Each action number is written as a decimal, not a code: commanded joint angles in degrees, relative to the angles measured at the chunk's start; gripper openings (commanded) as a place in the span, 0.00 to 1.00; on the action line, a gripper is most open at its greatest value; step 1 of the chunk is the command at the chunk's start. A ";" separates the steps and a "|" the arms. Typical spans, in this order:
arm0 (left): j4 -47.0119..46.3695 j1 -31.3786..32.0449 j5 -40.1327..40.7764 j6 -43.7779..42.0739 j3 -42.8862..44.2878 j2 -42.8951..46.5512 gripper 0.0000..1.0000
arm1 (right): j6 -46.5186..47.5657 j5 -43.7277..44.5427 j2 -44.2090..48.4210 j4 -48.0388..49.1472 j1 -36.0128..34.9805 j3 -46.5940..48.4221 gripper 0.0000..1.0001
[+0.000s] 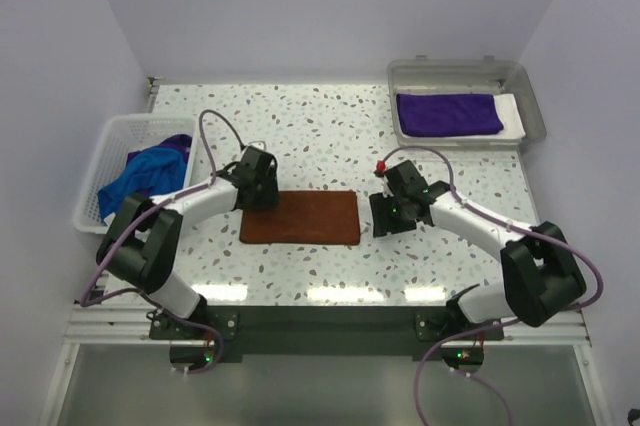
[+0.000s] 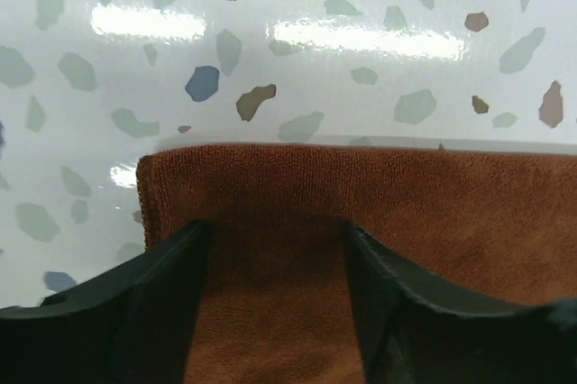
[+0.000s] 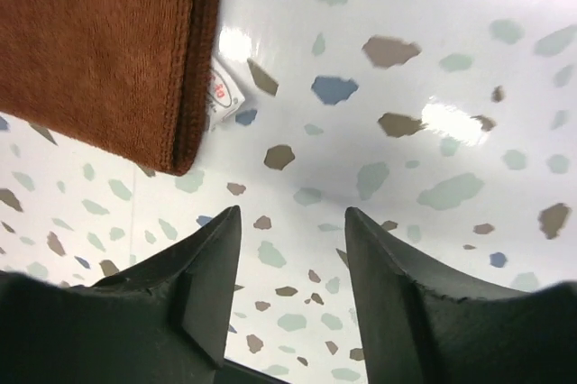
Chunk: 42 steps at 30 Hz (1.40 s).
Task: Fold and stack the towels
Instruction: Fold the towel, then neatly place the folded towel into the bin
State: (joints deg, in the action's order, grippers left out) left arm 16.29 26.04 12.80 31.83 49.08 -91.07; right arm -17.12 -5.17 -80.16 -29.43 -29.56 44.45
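Jaws of my left tool [image 2: 275,235] stand spread, with nothing pinched between them. They sit low over the left end of the brown towel [image 1: 300,217], and I cannot tell whether the fingertips touch the cloth. In my left wrist view the cloth lies flat and smooth between the two black fingers [image 2: 153,303], with its left corner just outside the left one.

My right tool [image 3: 293,217] is spread too and holds nothing. It hangs over bare bench [image 1: 330,126] just off the brown towel's right edge, apart from the cloth. From that wrist I see the towel's right edge as stacked layers, so it lies folded. A small white label [image 3: 223,88] pokes out from that edge onto the bench.

The brown towel is a neat flat rectangle on the bench, between my two tools. Beyond the brown towel and to its right, well apart from it, sits a grey tray [image 1: 455,71] lined with a white sheet [image 1: 512,108]. A folded purple towel [image 1: 447,113] lies flat on that sheet. Left of the brown towel, also well apart, a white basket [image 1: 100,161] stands at the bench's edge. In it a blue towel [image 1: 140,178] lies crumpled, and a second purple towel [image 1: 178,144] is bunched against it.
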 commanded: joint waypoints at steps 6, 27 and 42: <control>4.27 10.13 4.77 -12.32 6.02 10.03 0.98 | -1.59 -2.83 3.52 -2.39 14.87 3.81 0.77; 9.19 39.79 6.27 -20.76 29.14 -19.76 0.67 | -6.43 -9.68 6.42 2.80 24.38 -4.81 0.88; 10.52 39.79 8.20 -15.58 24.76 -24.95 0.26 | -9.15 -14.07 8.35 6.40 24.46 -6.57 0.88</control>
State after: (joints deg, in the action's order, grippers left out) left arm 25.74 66.06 20.03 14.04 76.88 -114.37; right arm -24.18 -15.97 -74.02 -26.20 -5.30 37.91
